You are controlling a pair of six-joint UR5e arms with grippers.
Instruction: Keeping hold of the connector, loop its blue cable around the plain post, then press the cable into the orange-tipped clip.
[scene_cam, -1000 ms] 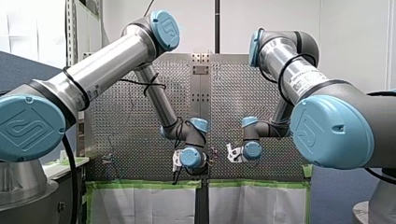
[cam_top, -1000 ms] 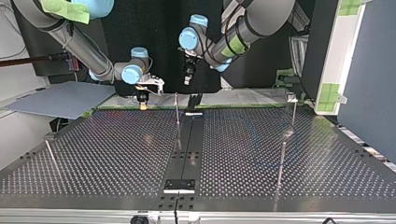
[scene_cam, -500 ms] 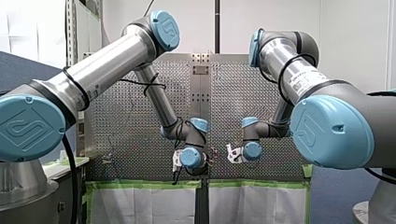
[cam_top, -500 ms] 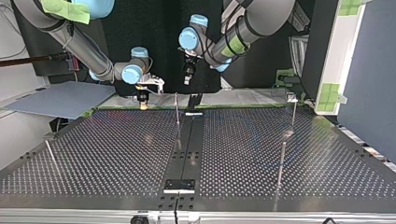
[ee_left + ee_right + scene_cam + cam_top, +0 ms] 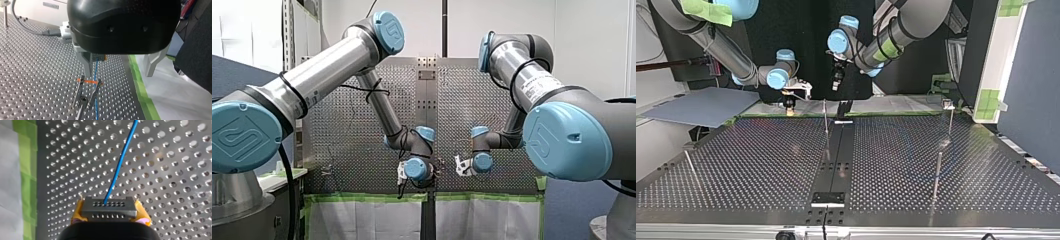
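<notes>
In the right wrist view, my right gripper (image 5: 109,218) is shut on the grey connector (image 5: 109,208), which sits between its yellow pads. The blue cable (image 5: 120,161) runs from the connector out over the perforated table. In the left wrist view, my left gripper (image 5: 117,74) is open, with nothing between its widely spread fingers (image 5: 86,63). It hangs above the orange-tipped clip (image 5: 88,81). The blue cable (image 5: 96,71) runs down past the clip's tips, close to one prong. Across the table, my right gripper (image 5: 789,106) and my left gripper (image 5: 836,82) both hover at the far edge.
Thin plain posts (image 5: 937,175) (image 5: 950,117) (image 5: 689,167) stand about the perforated table (image 5: 761,165). Another thin upright (image 5: 825,117) stands near the grippers. Green tape (image 5: 140,85) and white sheeting (image 5: 175,95) border the table's edge beside my left gripper.
In the top view my right gripper has risen slightly with the connector. My left arm has barely moved.
</notes>
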